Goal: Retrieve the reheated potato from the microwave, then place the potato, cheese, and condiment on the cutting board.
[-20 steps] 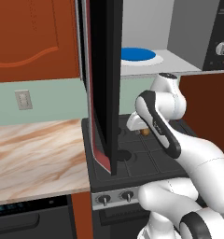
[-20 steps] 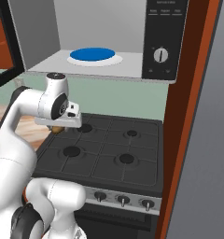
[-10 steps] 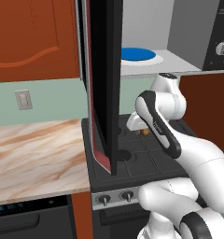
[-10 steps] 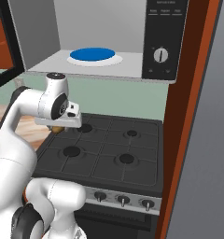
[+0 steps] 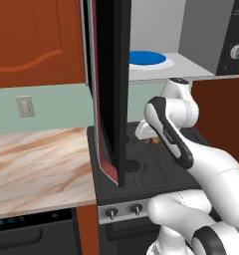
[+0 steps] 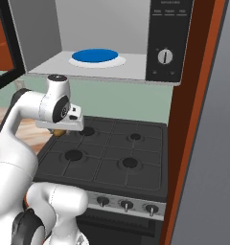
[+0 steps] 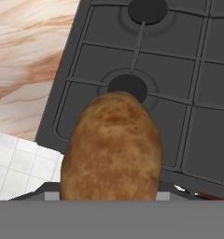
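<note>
The hand [image 6: 59, 130] holds the potato [image 7: 111, 147] above the stove [image 6: 112, 158]

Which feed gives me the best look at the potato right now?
The hand view: the potato sits large and close in the gripper, above the black stove. In the left base view just a small brown bit peeks out below the hand; the right base view likewise shows a sliver under the gripper.

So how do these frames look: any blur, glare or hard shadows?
Hand view: sharp, evenly lit, potato looming large over the stove. Left base view: crisp, flat light, no glare on the microwave door. Right base view: equally clean, soft shading only.
</note>
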### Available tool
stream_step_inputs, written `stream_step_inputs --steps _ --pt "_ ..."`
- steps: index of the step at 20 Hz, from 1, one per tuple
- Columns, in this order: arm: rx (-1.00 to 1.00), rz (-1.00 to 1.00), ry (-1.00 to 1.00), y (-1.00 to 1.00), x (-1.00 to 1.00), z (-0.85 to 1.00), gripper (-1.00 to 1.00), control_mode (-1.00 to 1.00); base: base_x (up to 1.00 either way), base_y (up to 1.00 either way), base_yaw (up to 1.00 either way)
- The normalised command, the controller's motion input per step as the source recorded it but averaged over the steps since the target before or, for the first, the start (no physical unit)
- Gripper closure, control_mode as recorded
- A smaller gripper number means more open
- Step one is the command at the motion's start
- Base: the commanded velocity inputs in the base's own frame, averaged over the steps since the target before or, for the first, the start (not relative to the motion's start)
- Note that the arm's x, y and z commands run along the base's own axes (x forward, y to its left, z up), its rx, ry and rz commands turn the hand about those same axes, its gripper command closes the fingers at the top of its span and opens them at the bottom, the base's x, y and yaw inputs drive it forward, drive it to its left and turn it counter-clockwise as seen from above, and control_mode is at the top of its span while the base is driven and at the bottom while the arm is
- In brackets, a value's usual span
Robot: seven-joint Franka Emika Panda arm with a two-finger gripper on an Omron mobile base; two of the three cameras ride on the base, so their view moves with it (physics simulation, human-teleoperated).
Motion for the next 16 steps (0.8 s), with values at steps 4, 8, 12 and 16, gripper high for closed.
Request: stream_step_inputs --steps 4,8,12,16 --pt "0.0 0.0 0.0 0.0 0.0 0.0 1.0 -1.0 0.0 0.0 0.0" --pt "0.0 0.0 0.0 0.0 0.0 0.0 1.0 -1.0 0.0 0.0 0.0" --pt "0.0 0.0 0.0 0.0 0.0 0.0 1.0 -1.0 0.0 0.0 0.0" --pt "0.0 0.0 0.0 0.0 0.0 0.0 1.0 -1.0 0.0 0.0 0.0"
